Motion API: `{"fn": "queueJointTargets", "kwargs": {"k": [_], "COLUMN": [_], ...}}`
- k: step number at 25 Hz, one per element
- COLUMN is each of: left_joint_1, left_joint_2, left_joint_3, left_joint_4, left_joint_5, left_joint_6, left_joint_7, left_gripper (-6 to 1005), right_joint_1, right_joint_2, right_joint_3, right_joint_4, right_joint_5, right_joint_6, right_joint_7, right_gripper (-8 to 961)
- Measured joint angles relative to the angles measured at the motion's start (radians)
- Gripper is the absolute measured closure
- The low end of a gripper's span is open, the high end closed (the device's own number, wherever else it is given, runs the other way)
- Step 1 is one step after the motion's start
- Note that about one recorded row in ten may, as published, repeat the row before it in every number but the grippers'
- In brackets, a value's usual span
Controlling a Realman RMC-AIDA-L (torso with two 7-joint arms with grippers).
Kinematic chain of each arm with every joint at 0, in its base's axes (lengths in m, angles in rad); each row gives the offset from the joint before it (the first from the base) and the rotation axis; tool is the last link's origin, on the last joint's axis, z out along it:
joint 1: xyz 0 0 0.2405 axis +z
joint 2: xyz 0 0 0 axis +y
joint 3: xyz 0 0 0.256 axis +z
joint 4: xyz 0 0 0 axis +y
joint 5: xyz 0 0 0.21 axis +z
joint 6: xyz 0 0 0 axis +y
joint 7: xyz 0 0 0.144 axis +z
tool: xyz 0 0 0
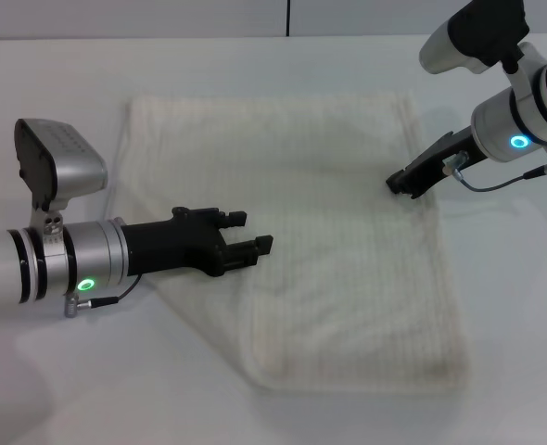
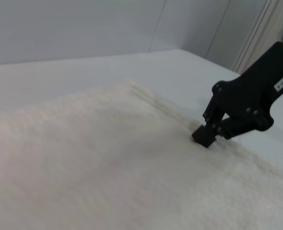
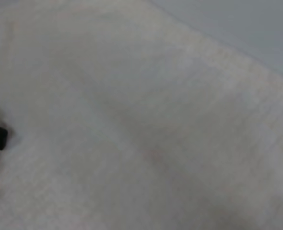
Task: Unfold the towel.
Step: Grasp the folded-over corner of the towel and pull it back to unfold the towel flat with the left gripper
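While the scene is read from the head view, these lines apply:

Towel: the large cream-white ribbed cloth towel (image 1: 338,250) is spread nearly flat on the white table (image 1: 60,83), its left part overlapped in a diagonal fold.

Left gripper: the black two-fingered left gripper (image 1: 252,234) is held over the towel's left part, fingers parted, nothing between them.

Right gripper: the black right gripper (image 1: 401,184) is pressed tip-down at the towel's right edge; its fingers are closed.
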Motion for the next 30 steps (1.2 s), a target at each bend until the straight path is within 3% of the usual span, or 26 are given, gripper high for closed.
{"fn": "queueJointTargets", "kwargs": {"k": [15,17,23,30], "left_joint_1": [0.008,0.017,0.04,0.117], "left_joint_2": [-0.001,-0.001,-0.001,0.002], "left_joint_3": [0.027,0.024,0.018,0.018], "left_joint_4": [0.019,0.032,0.064,0.142], "left_joint_5": [0.0,-0.004,-0.008,-0.058], "left_joint_6": [0.024,0.048,0.128,0.236], "left_joint_7": [-0.004,0.003,0.007,0.008], "left_gripper": [450,643,754,896], "right_joint_1": [0.004,0.004,0.001,-0.001], "right_joint_2": [0.0,0.0,0.0,0.0], "right_joint_3": [0.0,0.0,0.0,0.0], "right_joint_4": [0.002,0.003,0.004,0.003], "right_joint_5": [0.0,-0.001,-0.001,-0.001], "right_joint_6": [0.0,0.0,0.0,0.0], "right_joint_7": [0.0,0.0,0.0,0.0], "right_gripper": [954,954,954,954]}}
